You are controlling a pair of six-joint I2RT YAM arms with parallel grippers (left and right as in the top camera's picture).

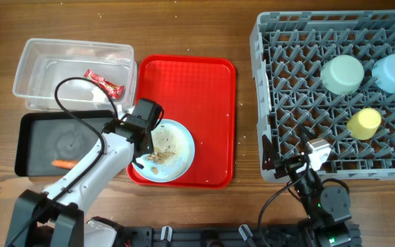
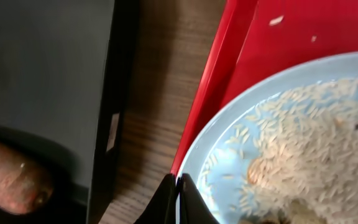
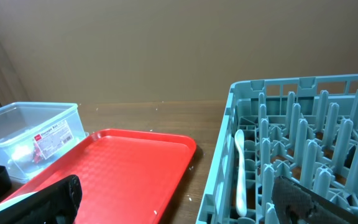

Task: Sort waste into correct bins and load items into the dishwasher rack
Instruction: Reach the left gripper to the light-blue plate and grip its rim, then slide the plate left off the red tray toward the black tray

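Pinching the left rim of the pale blue round plate (image 2: 229, 155), the left gripper (image 2: 179, 198) is closed on it. The plate, strewn with small beige food scraps (image 2: 316, 143), sits on a red plastic serving tray (image 2: 328, 31). The right gripper (image 3: 176, 190) hangs spread wide and empty beside the large grey plastic dishwasher rack (image 3: 303, 112).

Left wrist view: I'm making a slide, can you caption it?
Left end effector pinches the rim of the plate of scraps on the red tray; carrot in black tray.
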